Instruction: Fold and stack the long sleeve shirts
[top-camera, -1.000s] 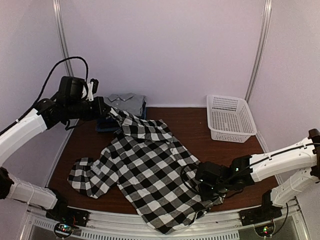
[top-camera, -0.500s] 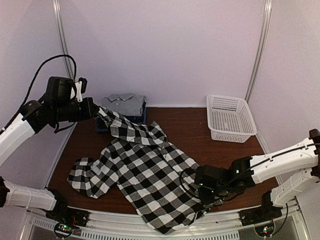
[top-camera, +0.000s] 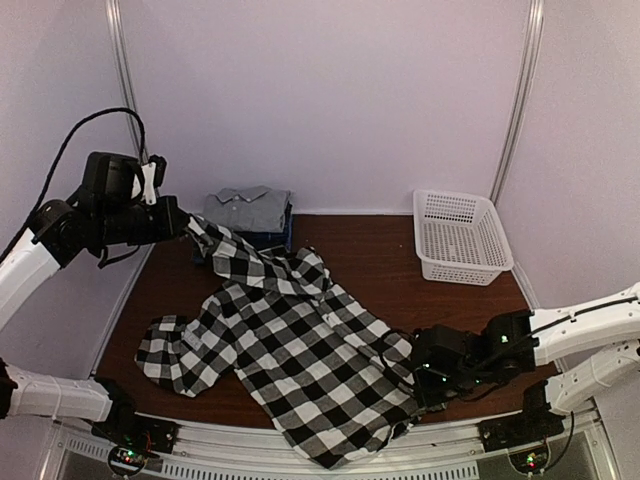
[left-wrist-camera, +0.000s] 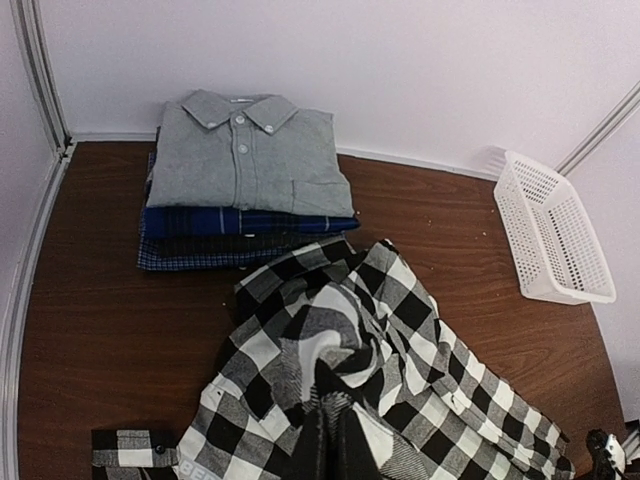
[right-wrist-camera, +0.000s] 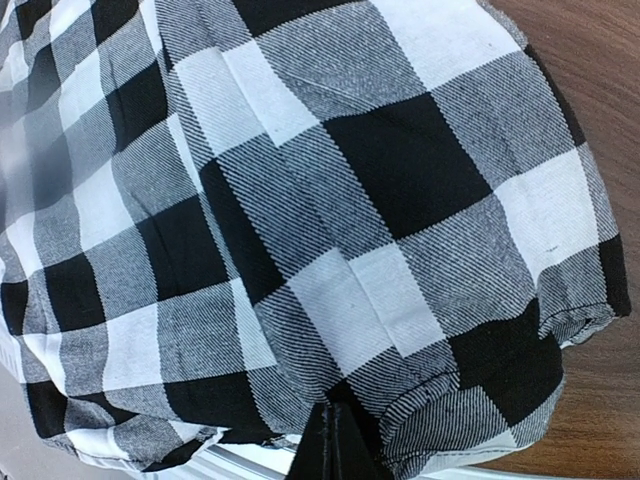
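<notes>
Left gripper (top-camera: 190, 224), clamped on the far end of the check shirt (top-camera: 300, 340), and right gripper (top-camera: 418, 388), clamped on its near hem, hold it stretched diagonally across the table (top-camera: 390, 255), presumably to flatten it for folding near the folded stack (top-camera: 250, 215).

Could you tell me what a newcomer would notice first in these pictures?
The black-and-white check shirt sprawls across the table, pinched at opposite ends by the left gripper, far left, and the right gripper, near right. Behind, a grey shirt tops a folded stack, and a white basket stands far right.
</notes>
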